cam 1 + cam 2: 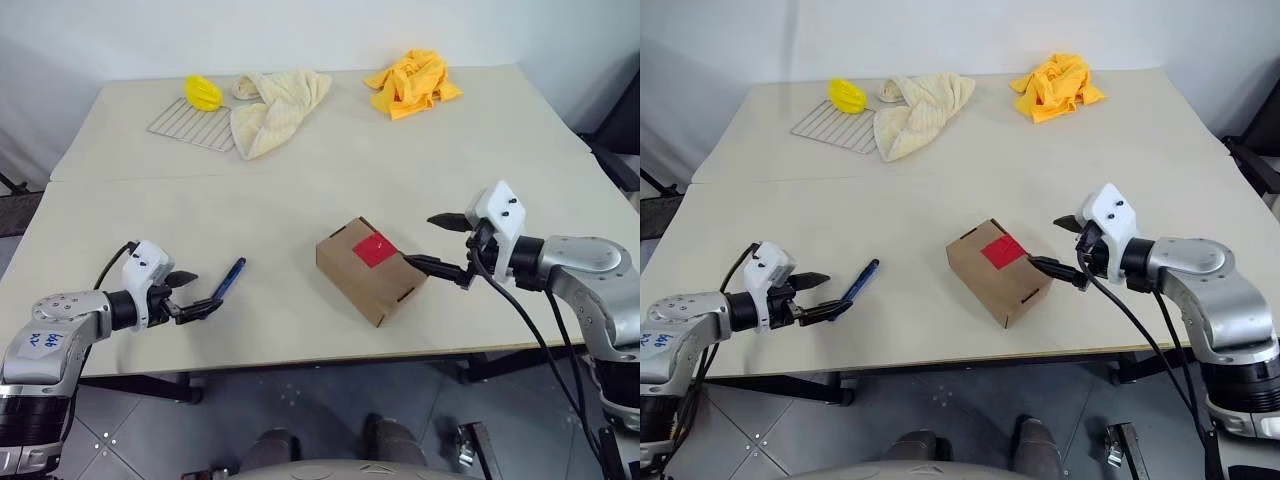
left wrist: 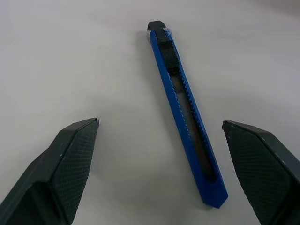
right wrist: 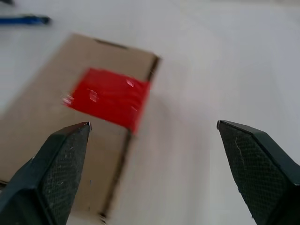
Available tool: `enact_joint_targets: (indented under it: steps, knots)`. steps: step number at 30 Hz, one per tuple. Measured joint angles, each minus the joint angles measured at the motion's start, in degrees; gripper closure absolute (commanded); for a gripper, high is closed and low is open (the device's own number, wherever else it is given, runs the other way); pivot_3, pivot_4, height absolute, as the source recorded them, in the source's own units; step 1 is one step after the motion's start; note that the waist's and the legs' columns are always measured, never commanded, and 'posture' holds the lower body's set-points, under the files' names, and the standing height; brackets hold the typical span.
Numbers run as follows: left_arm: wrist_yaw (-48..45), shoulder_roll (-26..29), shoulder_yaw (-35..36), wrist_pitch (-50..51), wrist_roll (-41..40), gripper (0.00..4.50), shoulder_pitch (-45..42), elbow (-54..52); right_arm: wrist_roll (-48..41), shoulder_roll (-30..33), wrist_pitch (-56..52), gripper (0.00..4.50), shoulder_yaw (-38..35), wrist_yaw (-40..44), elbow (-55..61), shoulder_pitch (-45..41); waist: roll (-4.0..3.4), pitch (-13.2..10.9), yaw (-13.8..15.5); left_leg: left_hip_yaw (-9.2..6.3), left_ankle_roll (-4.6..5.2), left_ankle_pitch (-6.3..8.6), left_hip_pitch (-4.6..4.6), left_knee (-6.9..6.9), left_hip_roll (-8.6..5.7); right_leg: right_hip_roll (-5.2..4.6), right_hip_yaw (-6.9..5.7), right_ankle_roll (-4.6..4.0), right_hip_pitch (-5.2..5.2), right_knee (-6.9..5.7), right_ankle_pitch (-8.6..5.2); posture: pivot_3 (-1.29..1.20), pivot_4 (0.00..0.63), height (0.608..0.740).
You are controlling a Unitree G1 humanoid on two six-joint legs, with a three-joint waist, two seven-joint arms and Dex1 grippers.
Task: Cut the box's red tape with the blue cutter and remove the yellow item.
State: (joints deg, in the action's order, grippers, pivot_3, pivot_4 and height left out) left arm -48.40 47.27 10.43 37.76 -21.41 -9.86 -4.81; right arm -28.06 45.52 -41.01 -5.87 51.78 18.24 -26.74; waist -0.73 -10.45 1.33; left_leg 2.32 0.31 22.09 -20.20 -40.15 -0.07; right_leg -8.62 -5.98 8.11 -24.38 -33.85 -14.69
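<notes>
Closest in, the left gripper [image 1: 195, 293] hangs over the bench's near edge, jaws spread wide and empty, with the blue cutter [image 1: 229, 278] lying flat just ahead of its fingertips [image 2: 70, 154]. That cutter looks light, stiff and slim, its plastic likely slick, so my pick is a pinch across the ridged middle of the body, well clear of the dark tip. Over to the right gripper [image 1: 447, 243], also gaping and holding nothing, poised right beside the box [image 1: 371, 270], its lower finger at the carton's long right side. Box sits near the middle of the near edge, flaps shut, the red tape [image 1: 376, 249] square on top. Thin cardboard, probably light enough to slide under a blade, so it wants steadying by its side. The bench [image 1: 300, 180] itself is pale, smooth and matte. Far edge carries a wire rack [image 1: 185, 128], a yellow ridged object [image 1: 203, 92], a cream towel [image 1: 275, 108] and an orange cloth [image 1: 412, 83]. Grey tiled floor below.
</notes>
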Motion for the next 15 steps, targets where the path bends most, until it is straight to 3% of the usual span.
enact_joint_targets:
  steps: [6, 9, 14, 15]
  knots:
    - [1.0, -0.1, 0.0, 0.2, 0.0, 0.02, 1.2, -1.6, -3.3, 0.0, -0.8, 0.00, -0.7, 0.3, 2.2, 0.0, -0.03, 0.0, -0.1, 0.02, 0.00, 0.00, 0.03, 0.00, 0.00, 0.00, 0.02, 0.00, 0.01, -0.01, 0.00, 0.00, 0.150, 0.740]
    - [2.3, -0.5, 0.0, 0.2, 0.1, 0.60, 1.5, -1.6, -4.0, -0.1, -1.5, 0.00, -0.5, -0.1, 2.6, 0.0, -0.07, 0.1, -0.1, 0.03, 0.00, 0.00, 0.05, 0.00, 0.00, 0.00, 0.03, 0.00, 0.01, -0.03, 0.00, 0.00, 0.150, 0.740]
    - [4.5, -1.3, 0.1, 0.3, 0.5, 1.96, 1.7, -1.6, -5.0, -1.3, -1.9, 0.00, 1.3, -0.6, 4.0, -0.3, -0.24, 0.2, -0.1, 0.06, 0.00, 0.00, 0.07, 0.01, 0.00, 0.00, 0.06, 0.00, 0.01, -0.03, 0.00, 0.00, 0.150, 0.740]
    - [4.7, -1.4, 0.1, 0.3, 0.5, 1.96, 1.7, -1.6, -5.2, -1.4, -2.0, 0.00, 1.4, -0.7, 4.2, -0.8, -0.25, 0.2, -0.1, 0.07, 0.00, 0.00, 0.07, 0.00, 0.00, 0.00, 0.06, 0.00, 0.01, -0.03, 0.00, 0.00, 0.150, 0.740]
